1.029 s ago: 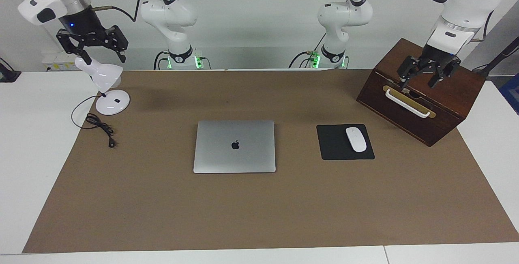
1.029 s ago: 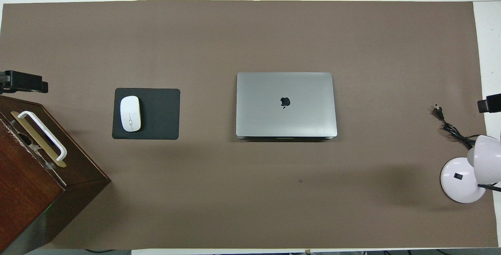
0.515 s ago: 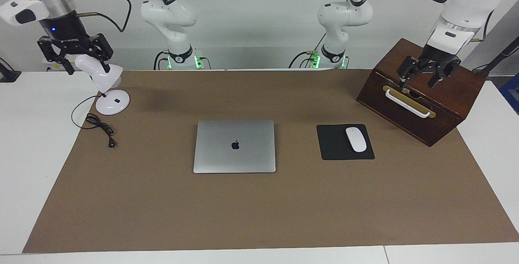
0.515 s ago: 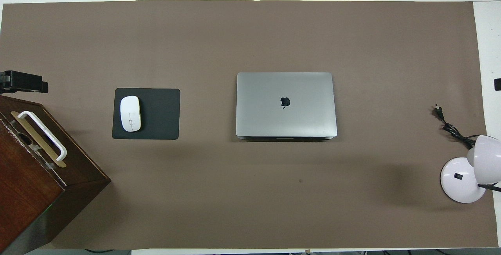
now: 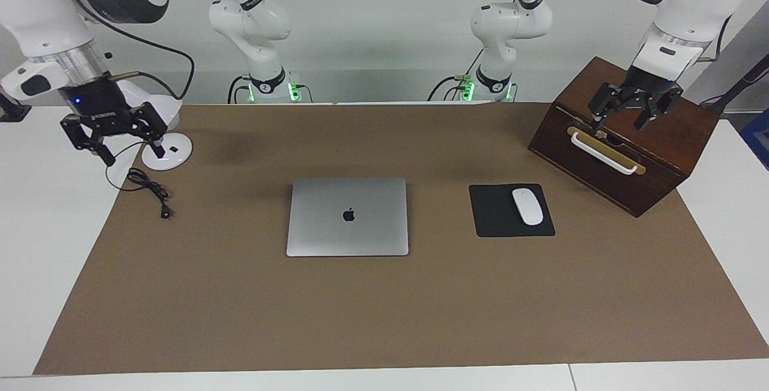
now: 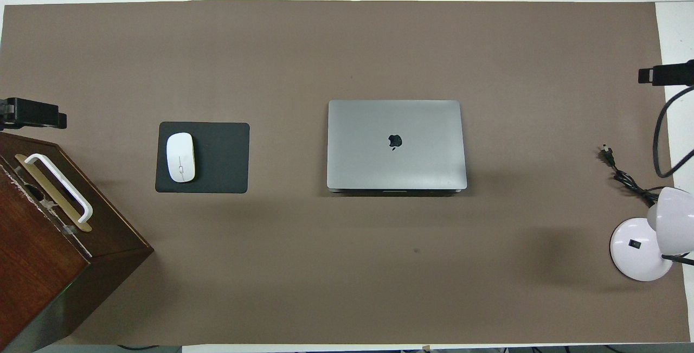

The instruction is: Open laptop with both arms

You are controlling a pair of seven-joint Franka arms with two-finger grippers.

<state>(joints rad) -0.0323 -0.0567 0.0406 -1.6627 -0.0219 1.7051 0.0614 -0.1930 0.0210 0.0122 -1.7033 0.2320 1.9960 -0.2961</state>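
Starting at the right arm's end of the table, the right gripper (image 5: 131, 148) hangs in the air with its two fingers spread wide and nothing between them. It is over the edge of the brown mat (image 5: 384, 319), with the white desk lamp (image 5: 163, 139) just beside it on the robots' side and the lamp's black cord (image 5: 147, 185) lying coiled on the mat close below it. In the overhead view only a dark tip of this gripper (image 6: 664, 75) pokes in at the frame's edge.

Well apart from that gripper, toward the middle of the table, the laptop (image 5: 348, 217) lies flat on the mat with its lid closed and the apple logo facing up; neither gripper touches it.

Between the laptop and the left gripper sits a black mouse pad (image 5: 501, 220) with a white mouse (image 5: 527, 206) resting on it.

At the left arm's end, the left gripper (image 5: 622, 121) hangs with its fingers parted, high in the air beside the wooden box (image 5: 655, 163), off its handle side and well clear of the box's white handle (image 5: 602, 152). Neither fingertip is touching the box front near the handle.
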